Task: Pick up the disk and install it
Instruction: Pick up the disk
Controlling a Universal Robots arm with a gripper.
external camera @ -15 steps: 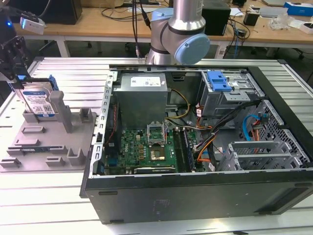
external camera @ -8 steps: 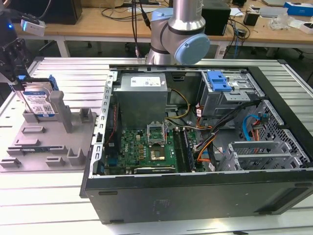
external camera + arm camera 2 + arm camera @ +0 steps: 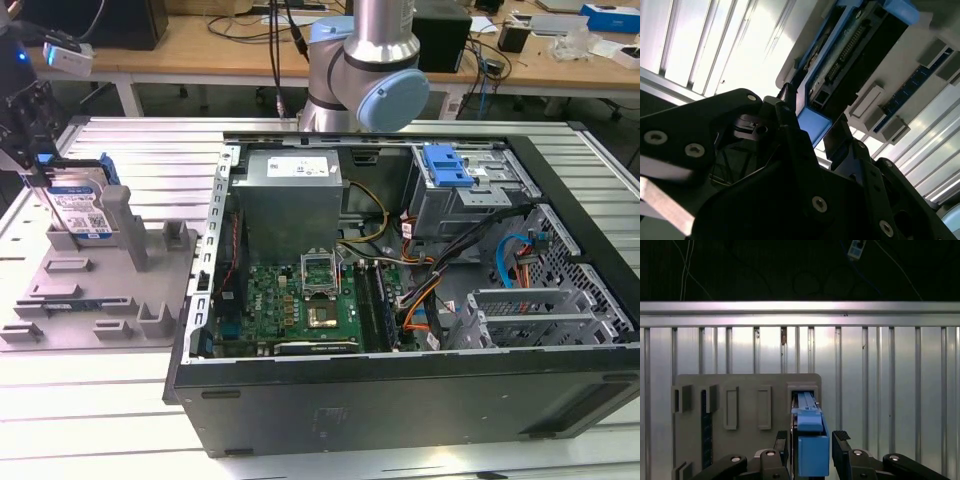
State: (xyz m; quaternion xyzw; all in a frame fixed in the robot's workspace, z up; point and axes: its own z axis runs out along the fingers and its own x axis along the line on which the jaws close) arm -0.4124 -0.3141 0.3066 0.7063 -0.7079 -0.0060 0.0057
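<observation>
At nine o'clock of the computer case point(image 3: 400, 400), exterior view: disk point(image 3: 80, 210), upright in grey holder point(image 3: 100, 290); gripper point(image 3: 40, 160) above it, jaws spread astride the blue handle, unclamped.

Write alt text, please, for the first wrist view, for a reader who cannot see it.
The open gripper straddles the blue handle of the disk, which stands on edge in a slot of a grey fixture plate. The plate lies on a ribbed metal table, with darkness beyond its far edge.
</observation>
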